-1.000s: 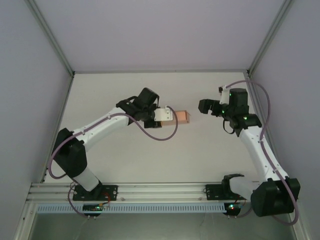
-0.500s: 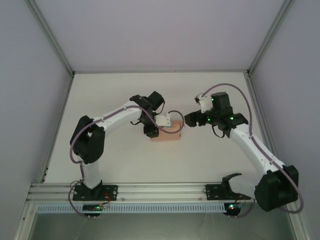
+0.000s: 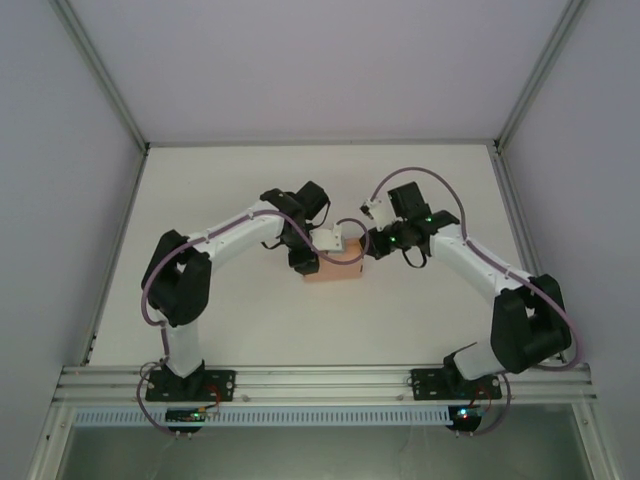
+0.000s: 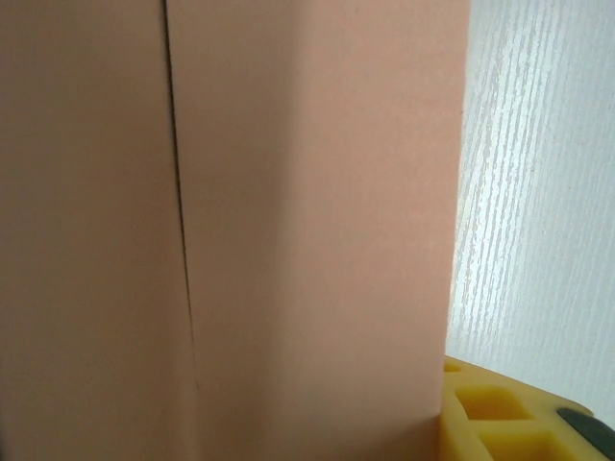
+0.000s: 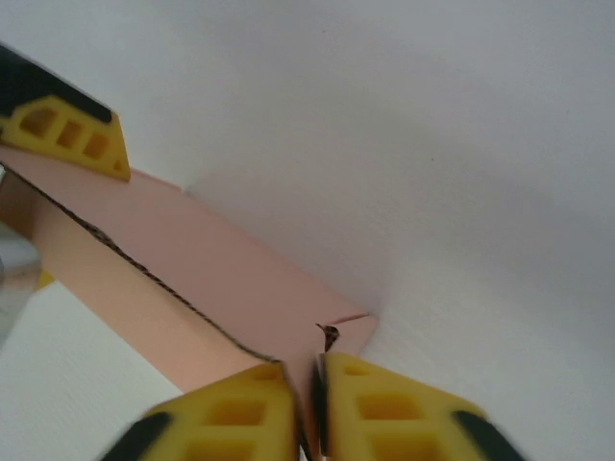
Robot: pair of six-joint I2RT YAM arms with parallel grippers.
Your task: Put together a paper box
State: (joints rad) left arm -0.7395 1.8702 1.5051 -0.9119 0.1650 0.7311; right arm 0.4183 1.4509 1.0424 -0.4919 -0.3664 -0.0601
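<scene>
Two tools are meeting at the paper box (image 3: 333, 271), which is held upright between them. Left tool (image 3: 343, 250) is clamping the box, one yellow finger (image 4: 500, 413) sitting flush against the pink card wall. Right tool (image 5: 307, 375) is pressing its fingers (image 5: 384, 413) together on a thin card edge at the box corner nearest to it, pinching that edge; the box body is stretching away ahead and to the left of this tool
</scene>
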